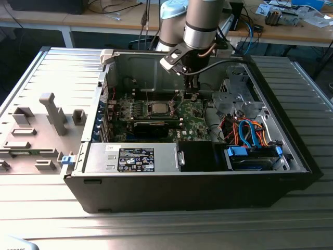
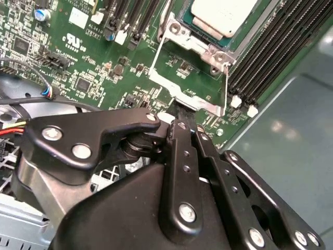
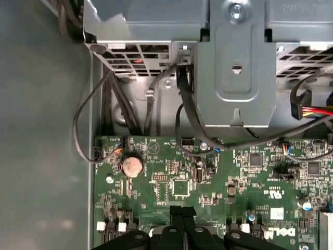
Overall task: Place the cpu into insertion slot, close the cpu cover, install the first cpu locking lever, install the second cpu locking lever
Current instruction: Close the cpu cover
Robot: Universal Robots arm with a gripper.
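Gripper (image 2: pixel 188 125) clenched with nothing held, tips low over the green board (image 3: pixel 171 172), just beside the cpu cover (image 2: pixel 176 32).
Cpu (image 2: pixel 223 13) lies flat in the insertion slot (image 1: pixel 148 109), cover standing open, inside the open computer case (image 1: pixel 208 192) on the counter (image 1: pixel 156 224).

A workshop: cluttered benches (image 1: pixel 78 20), opened computer case (image 1: pixel 182 194).

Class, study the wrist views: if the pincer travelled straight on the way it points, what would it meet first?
Probably the near edge of the thin silver metal cover frame, which lies just ahead of the pincer, with the green circuit board beneath it. Depth here is hard to judge.
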